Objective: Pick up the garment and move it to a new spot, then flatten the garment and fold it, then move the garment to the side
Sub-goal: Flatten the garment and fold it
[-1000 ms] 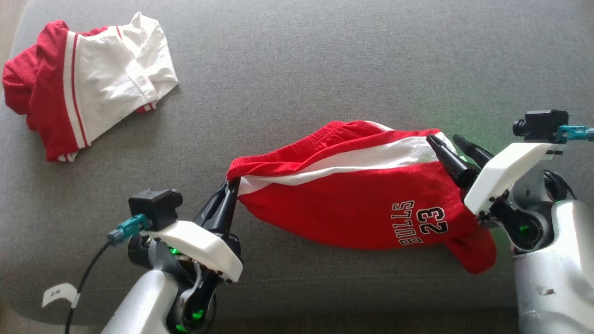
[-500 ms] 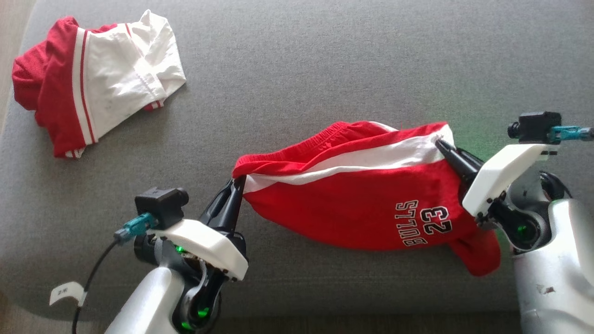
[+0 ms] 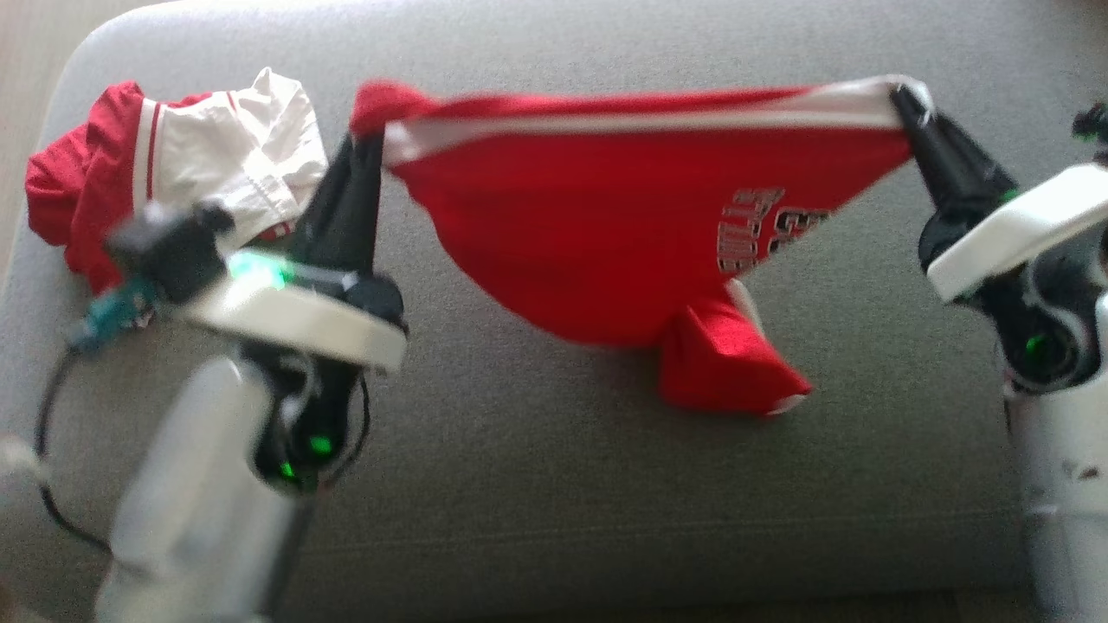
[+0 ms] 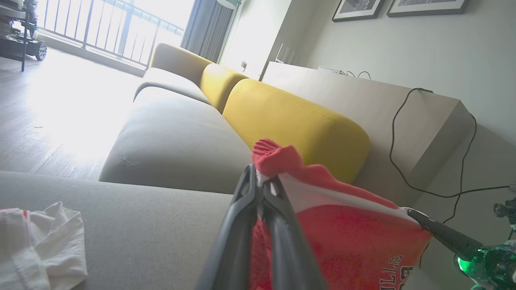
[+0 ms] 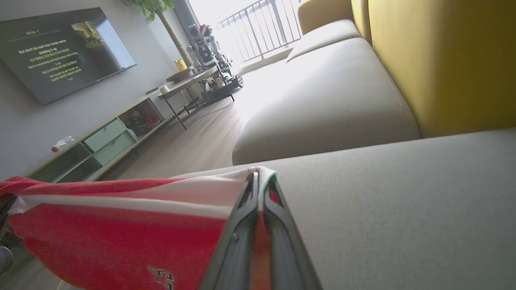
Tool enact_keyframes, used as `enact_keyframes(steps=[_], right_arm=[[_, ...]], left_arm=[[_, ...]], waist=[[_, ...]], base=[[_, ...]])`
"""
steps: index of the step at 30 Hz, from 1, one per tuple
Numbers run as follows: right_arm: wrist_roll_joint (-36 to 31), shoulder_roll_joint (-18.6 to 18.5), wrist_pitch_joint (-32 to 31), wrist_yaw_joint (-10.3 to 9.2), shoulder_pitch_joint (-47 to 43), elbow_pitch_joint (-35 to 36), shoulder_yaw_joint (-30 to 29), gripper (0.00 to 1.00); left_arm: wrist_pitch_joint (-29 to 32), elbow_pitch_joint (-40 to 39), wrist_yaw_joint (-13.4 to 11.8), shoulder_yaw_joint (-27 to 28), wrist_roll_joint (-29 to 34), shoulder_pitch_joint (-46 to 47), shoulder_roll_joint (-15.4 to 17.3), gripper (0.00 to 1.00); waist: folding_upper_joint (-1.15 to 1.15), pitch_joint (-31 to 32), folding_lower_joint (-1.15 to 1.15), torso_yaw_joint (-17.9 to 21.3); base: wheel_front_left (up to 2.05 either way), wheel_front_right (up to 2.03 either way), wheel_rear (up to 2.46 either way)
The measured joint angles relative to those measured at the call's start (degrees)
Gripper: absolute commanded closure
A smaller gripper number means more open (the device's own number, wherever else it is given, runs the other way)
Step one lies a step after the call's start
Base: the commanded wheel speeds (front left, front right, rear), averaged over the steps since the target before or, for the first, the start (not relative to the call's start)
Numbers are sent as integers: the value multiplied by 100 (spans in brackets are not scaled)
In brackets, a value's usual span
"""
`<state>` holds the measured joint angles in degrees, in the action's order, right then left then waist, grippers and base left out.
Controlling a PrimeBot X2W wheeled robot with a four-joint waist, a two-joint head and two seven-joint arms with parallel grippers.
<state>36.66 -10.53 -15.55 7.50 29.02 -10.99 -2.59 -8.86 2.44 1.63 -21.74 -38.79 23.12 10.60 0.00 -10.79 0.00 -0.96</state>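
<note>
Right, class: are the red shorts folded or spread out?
Spread: the red shorts hang stretched between the left tool and right tool, one leg drooping.

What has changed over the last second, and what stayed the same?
The right gripper, open at the red Bulls shorts a second ago, has shut on their right end. Both arms lifted the shorts, now stretched between the grippers above the grey sofa cushion, one leg dangling. The left gripper kept its grip on the left end; the red-and-white garment stayed put at far left.

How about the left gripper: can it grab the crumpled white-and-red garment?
Probably not: the crumpled garment lies close, but the left gripper is shut on the red shorts, stretched to the right gripper.
</note>
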Motion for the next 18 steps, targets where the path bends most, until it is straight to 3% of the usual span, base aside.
enact_keyframes(steps=[6, 11, 14, 18], right_arm=[[83, -188, -3, 0, 1101, -431, 153, 100], [21, -189, 4, 0, 2638, -1337, 336, 100], [-222, -129, 410, 0, 3624, -2111, 448, 100], [-635, -47, 1252, 0, 4818, -2927, 605, 100]], left_arm=[[1083, 286, 156, 146, -673, 1450, 31, 100], [2045, 1167, 172, 363, -1338, 2895, -31, 100], [1996, 1892, 270, 350, -1125, 3729, 1, 100], [1168, 2665, 453, 256, -681, 4908, -78, 100]], waist=[[0, 45, 0, 178], [0, -149, 0, 369], [0, -380, 1, 484], [0, -762, 1, 610]], base=[[0, 0, 0], [0, 0, 0], [0, 0, 0], [0, 0, 0]])
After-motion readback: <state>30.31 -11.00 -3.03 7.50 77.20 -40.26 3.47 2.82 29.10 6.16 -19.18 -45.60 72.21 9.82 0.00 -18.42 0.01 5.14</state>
